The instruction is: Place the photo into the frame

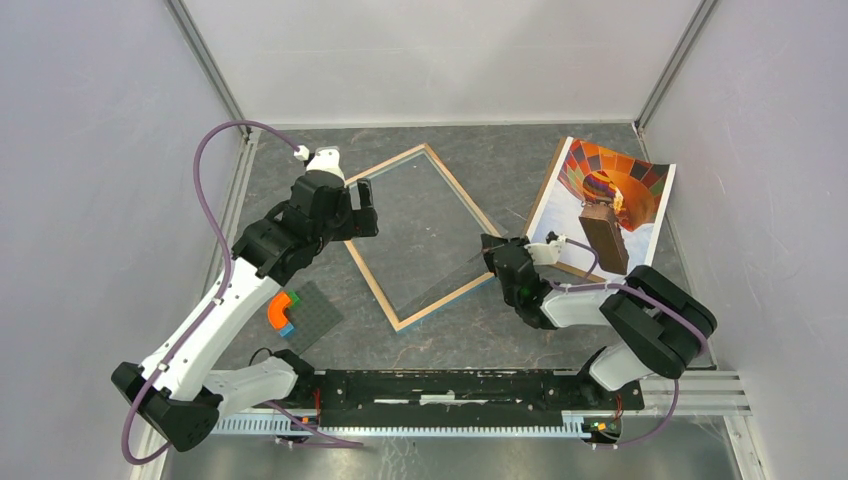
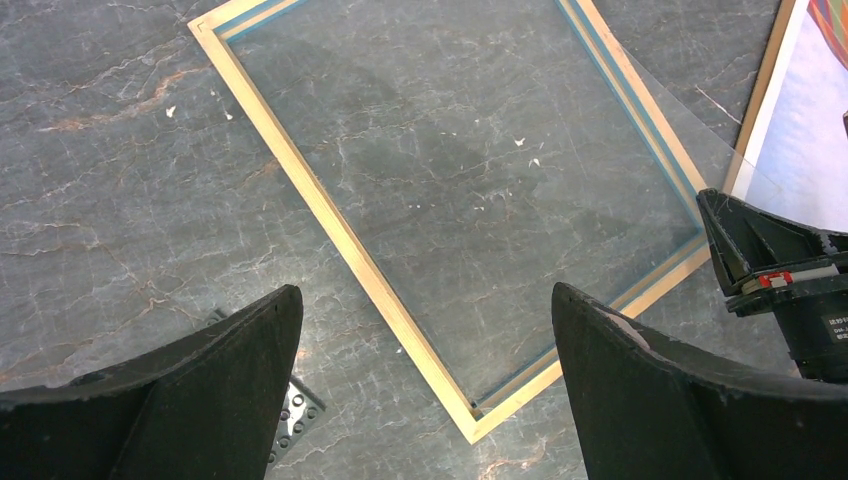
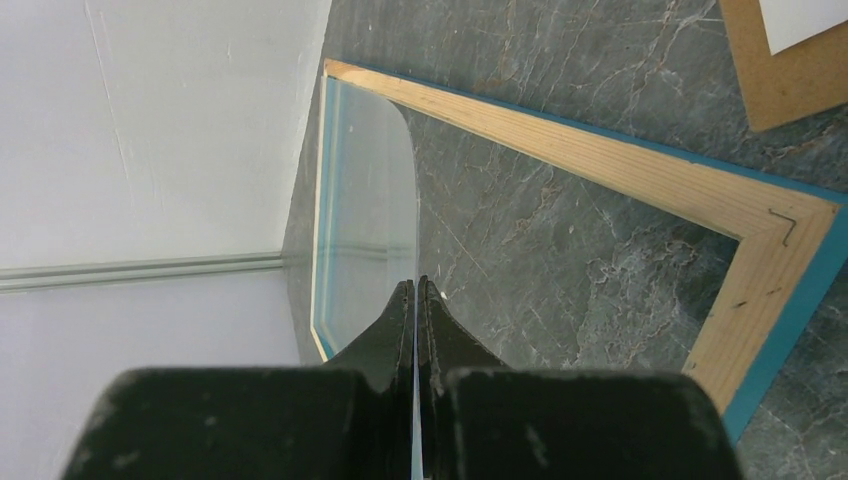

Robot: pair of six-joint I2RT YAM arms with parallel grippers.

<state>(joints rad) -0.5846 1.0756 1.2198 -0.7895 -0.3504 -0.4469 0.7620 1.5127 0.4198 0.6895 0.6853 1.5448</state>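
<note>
Frame (image 1: 372, 283) lies beside right end effector (image 3: 416, 285), which pinches its clear pane (image 3: 365, 200)

From above, the right arm (image 1: 560, 300) hides the near corner of the photo (image 1: 620, 185), and the left gripper (image 1: 365, 208) covers one corner of the frame (image 1: 425, 240). The left wrist view cuts off most of the photo. The right wrist view cuts off the brown board (image 3: 775, 80), and the edge of the clear sheet (image 3: 370, 200) hides between the tips of the right gripper (image 3: 415, 290).
</note>
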